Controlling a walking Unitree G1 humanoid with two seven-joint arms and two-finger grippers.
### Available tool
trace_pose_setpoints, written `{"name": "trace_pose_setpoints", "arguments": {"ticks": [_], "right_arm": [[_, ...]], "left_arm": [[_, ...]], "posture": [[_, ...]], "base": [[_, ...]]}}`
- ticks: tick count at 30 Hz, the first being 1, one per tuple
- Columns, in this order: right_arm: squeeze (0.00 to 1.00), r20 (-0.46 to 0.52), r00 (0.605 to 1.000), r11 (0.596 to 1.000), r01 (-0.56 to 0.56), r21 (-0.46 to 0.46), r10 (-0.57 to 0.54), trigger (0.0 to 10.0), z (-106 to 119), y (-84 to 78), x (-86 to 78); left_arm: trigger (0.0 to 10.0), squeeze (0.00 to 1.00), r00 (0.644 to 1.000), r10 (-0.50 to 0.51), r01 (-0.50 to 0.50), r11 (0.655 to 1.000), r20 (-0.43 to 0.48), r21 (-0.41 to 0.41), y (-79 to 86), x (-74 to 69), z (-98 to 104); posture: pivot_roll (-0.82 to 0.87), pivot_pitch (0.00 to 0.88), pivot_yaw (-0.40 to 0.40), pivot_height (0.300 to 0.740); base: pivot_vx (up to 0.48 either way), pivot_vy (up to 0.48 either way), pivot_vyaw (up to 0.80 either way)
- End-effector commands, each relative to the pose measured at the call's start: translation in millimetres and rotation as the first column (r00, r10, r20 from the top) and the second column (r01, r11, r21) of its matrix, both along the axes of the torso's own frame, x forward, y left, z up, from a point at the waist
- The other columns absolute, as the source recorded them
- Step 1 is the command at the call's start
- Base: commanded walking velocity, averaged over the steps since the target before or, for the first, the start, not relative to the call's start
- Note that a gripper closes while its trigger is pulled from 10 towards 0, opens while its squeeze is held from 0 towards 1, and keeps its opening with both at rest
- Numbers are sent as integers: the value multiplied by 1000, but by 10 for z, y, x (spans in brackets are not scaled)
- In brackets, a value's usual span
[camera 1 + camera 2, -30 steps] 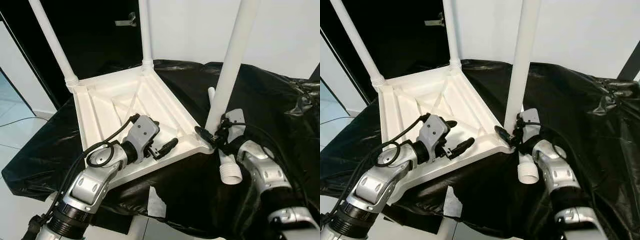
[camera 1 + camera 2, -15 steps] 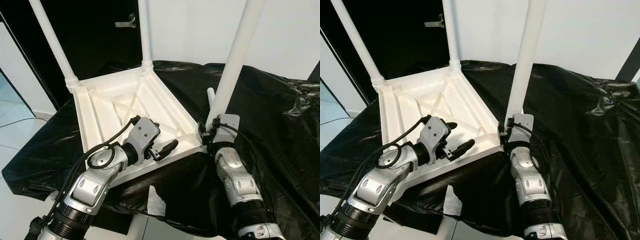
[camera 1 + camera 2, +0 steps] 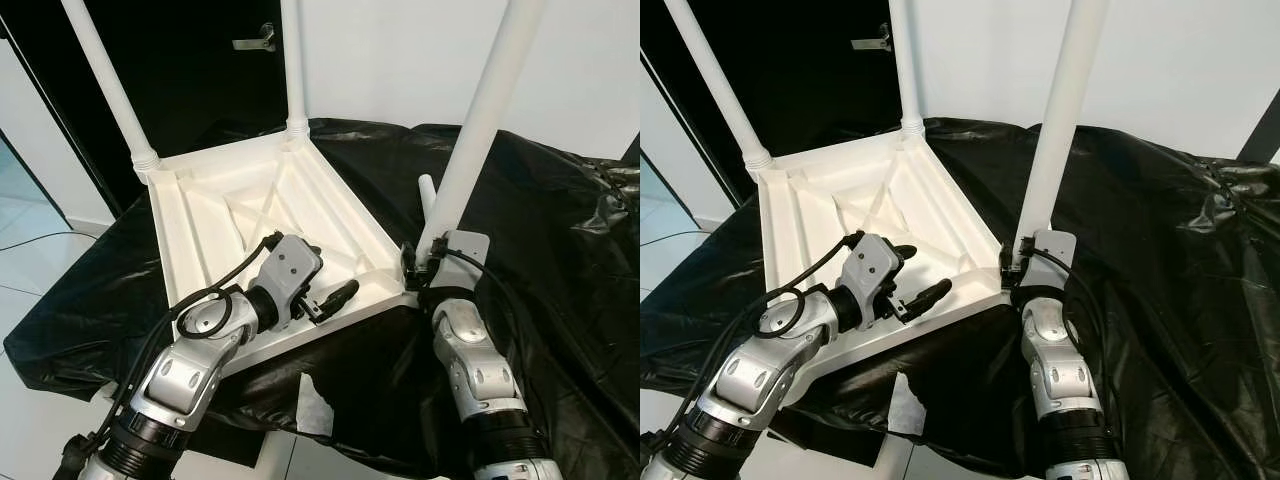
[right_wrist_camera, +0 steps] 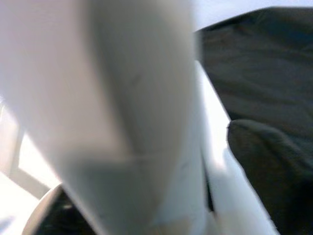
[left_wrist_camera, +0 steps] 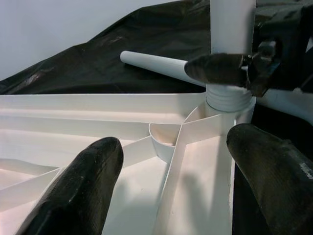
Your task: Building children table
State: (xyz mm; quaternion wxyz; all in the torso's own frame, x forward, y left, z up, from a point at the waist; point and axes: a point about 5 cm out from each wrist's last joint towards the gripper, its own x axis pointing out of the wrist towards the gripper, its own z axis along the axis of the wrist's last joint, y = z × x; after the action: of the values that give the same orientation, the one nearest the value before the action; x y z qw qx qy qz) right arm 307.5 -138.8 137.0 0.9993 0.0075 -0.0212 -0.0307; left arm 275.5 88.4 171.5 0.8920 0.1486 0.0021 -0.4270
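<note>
I note the right end effector (image 3: 412, 268) clamps the rigid, slick white plastic leg (image 3: 478, 135) at its base; the left end effector (image 3: 325, 300) hovers open above the upturned white table frame (image 3: 200, 215).

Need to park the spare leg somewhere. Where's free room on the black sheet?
Free: the black sheet right of the right gripper, and behind the tabletop. Crowded: the near corner, where the held leg, spare leg and right gripper meet.

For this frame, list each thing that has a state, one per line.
Table top: upside down on the black sheet.
Two far legs: upright in their corners.
Near leg: standing in its corner socket, leaning slightly.
Spare leg: lying loose on the sheet.
Left gripper: open, over the table top.
Right gripper: at the near leg's base.
Door: closed.
</note>
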Motion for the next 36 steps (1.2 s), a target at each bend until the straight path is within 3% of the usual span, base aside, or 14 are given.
{"name": "trace_pose_setpoints", "arguments": {"ticks": [1, 6, 7, 13, 15, 16, 18, 24, 30, 36], "right_arm": [[1000, 26, 999, 999, -36, -9, 37, 10000, 34, 37, -28], [1000, 47, 997, 998, -62, -20, 63, 10000, 56, 41, -69], [0, 58, 995, 996, -81, -26, 83, 10000, 62, 41, -108], [0, 69, 990, 992, -121, -22, 122, 10000, 67, 45, -189], [0, 86, 986, 990, -139, -13, 140, 10000, 79, 16, -282], [0, 101, 984, 990, -144, -4, 144, 10000, 85, -23, -359], [0, 103, 984, 989, -145, -5, 145, 10000, 85, -37, -386], [0, 85, 975, 979, -201, -35, 203, 10000, 34, -60, -558], [0, 80, 972, 975, -220, -35, 222, 10000, 26, -53, -592], [0, 59, 934, 936, -353, 0, 352, 10000, 31, 65, -721]], "left_arm": [[10000, 0, 1000, 19, -19, 1000, 11, 15, 25, 23, 23], [10000, 0, 999, 41, -42, 998, 31, 36, 68, 62, 33], [10000, 0, 997, 62, -64, 997, 41, 43, 111, 100, 46], [10000, 0, 993, 110, -112, 993, 40, 44, 197, 170, 57], [10000, 0, 974, 228, -228, 971, 11, 78, 342, 306, -28], [10000, 0, 944, 328, -324, 940, -23, 104, 439, 417, -110], [10000, 0, 937, 349, -344, 932, -22, 111, 450, 449, -121], [10000, 0, 915, 403, -399, 911, -24, 107, 387, 631, -70], [10000, 0, 914, 405, -401, 911, -24, 95, 361, 667, -43], [10000, 0, 907, 421, -416, 903, -31, 104, 226, 828, -18]], "posture": [[24, 0, -5, 740], [24, 0, -7, 740], [26, 0, -7, 740], [25, 0, -4, 740], [15, 0, 9, 740], [14, 0, 10, 740], [14, 0, 10, 740], [-15, 0, 31, 740], [-21, 0, 35, 740], [-33, 0, 48, 740]], "base": [[0, 0, 0], [0, 0, 0], [0, 0, 0], [0, 0, 0], [0, 0, 0], [0, 0, 0], [0, 0, 0], [0, 0, 0], [0, 0, 0], [0, 0, 0]]}}
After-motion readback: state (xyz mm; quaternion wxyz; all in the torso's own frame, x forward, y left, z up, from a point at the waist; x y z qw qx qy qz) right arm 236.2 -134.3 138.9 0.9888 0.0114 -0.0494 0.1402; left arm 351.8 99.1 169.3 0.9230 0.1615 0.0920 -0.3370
